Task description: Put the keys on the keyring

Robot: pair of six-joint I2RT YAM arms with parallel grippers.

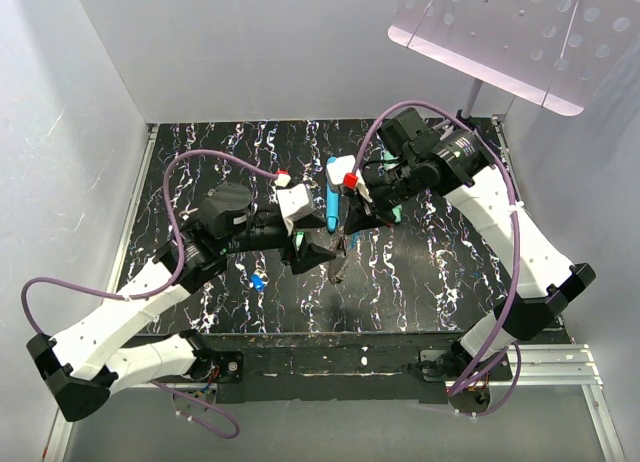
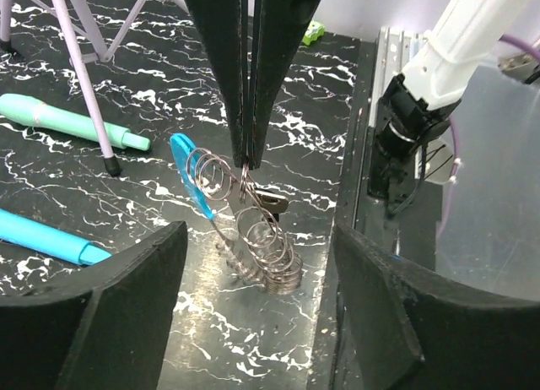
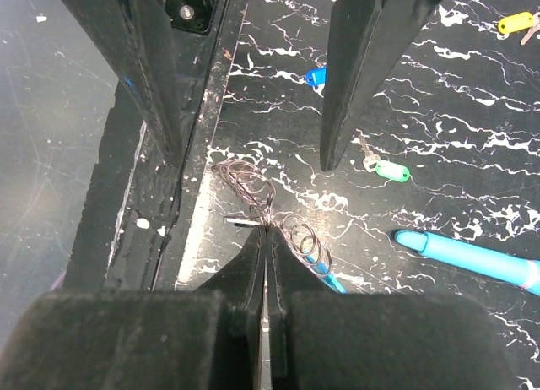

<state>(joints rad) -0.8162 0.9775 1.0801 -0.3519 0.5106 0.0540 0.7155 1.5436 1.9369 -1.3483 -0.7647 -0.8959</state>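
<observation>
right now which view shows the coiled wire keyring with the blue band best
Left wrist: the coiled wire keyring shows centred, coils and blue band clear. Right wrist: the right gripper hides part. Top external: only a tiny tangle.

The keyring (image 2: 268,265), a stretched coil of grey wire loops ending in a bright blue curved band, hangs from the right gripper; a green key (image 3: 391,170), a blue key (image 3: 315,76) and a yellow key (image 3: 515,23) lie flat, apart from it

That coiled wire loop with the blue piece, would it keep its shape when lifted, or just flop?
Probably floppy: the keyring sags in loose wire coils below where the right gripper pinches it. Likely light, being thin wire. Its blue band looks stiffer, so it may swing as one piece.
</observation>
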